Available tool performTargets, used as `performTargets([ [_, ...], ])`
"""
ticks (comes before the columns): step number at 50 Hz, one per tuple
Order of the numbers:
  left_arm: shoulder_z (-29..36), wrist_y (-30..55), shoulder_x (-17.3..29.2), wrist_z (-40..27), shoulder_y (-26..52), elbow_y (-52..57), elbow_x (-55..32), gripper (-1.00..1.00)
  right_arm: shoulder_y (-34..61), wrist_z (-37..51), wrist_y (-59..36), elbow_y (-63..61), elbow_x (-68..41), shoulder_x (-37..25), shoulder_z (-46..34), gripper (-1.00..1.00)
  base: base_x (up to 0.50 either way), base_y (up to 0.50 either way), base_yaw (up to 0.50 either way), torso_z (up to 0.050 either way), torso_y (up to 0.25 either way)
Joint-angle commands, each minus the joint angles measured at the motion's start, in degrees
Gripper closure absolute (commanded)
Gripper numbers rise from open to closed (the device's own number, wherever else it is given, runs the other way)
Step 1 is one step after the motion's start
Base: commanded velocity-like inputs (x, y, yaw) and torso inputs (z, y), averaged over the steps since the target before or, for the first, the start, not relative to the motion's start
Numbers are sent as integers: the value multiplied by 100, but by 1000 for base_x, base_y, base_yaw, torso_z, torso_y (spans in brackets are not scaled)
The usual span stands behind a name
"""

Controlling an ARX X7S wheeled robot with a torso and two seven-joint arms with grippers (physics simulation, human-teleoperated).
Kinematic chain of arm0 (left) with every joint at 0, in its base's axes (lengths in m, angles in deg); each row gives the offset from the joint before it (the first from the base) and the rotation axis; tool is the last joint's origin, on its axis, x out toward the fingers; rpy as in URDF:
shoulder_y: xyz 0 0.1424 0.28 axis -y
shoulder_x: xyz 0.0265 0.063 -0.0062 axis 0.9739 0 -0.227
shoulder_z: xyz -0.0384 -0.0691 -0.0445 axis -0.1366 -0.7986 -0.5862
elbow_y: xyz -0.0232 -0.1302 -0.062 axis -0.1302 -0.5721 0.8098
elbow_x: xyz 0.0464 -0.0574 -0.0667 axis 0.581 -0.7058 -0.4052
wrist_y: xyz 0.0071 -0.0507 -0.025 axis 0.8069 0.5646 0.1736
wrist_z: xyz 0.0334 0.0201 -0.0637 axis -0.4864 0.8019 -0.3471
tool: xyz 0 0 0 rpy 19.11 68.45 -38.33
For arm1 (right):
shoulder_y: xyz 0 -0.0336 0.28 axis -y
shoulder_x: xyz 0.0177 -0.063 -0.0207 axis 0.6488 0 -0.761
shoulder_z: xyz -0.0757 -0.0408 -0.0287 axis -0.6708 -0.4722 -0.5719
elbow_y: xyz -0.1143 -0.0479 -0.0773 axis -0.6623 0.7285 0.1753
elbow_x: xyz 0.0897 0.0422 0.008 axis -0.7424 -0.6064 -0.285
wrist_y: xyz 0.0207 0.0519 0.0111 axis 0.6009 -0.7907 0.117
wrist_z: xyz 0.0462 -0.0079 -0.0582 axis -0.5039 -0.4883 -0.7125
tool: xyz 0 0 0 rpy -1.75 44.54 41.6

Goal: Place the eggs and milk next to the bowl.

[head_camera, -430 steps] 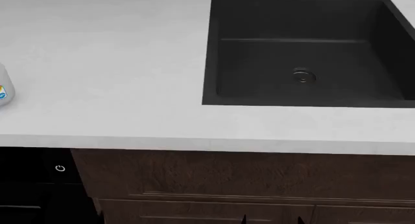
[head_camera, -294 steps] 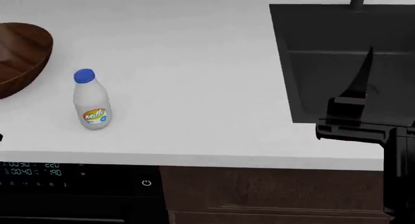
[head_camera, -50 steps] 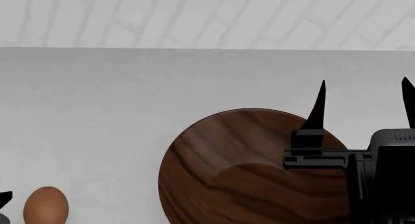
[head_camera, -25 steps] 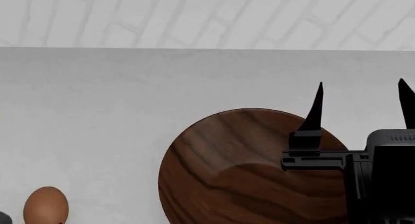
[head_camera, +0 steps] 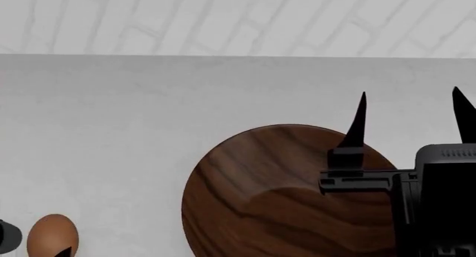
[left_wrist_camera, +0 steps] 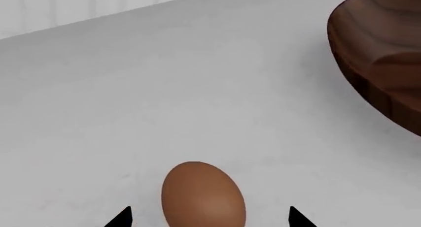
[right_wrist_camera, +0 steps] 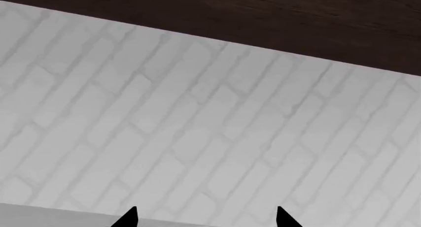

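Looking at a smooth brown oval egg (left_wrist_camera: 203, 196) left of the big dark-brown wooden bowl (head_camera: 282, 195), between my left gripper's (left_wrist_camera: 208, 218) wide tips; my right gripper (head_camera: 409, 115) is spread wide too, and its own camera shows mostly brick wall (right_wrist_camera: 197, 123).

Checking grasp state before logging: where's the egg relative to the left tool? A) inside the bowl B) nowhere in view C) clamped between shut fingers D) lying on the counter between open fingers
D: in the left wrist view the egg lies on the white counter, with the left tool spread open on either side; the bowl sits apart.
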State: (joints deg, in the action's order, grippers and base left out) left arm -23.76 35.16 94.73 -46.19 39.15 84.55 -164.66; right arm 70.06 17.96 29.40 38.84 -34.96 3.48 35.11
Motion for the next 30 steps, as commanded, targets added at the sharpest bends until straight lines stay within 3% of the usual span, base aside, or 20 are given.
performTargets([
  [1, 202, -138, -111, 715, -95, -271, 897, -100, 46, 10, -16, 20, 0, -12, -43, -100, 0, 0, 0, 0, 0],
  [30, 948, -793, -212, 1654, -274, -898, 2185, -100, -18, 51, -20, -24, -19, -83, -25, -100, 0, 0, 0, 0, 0],
])
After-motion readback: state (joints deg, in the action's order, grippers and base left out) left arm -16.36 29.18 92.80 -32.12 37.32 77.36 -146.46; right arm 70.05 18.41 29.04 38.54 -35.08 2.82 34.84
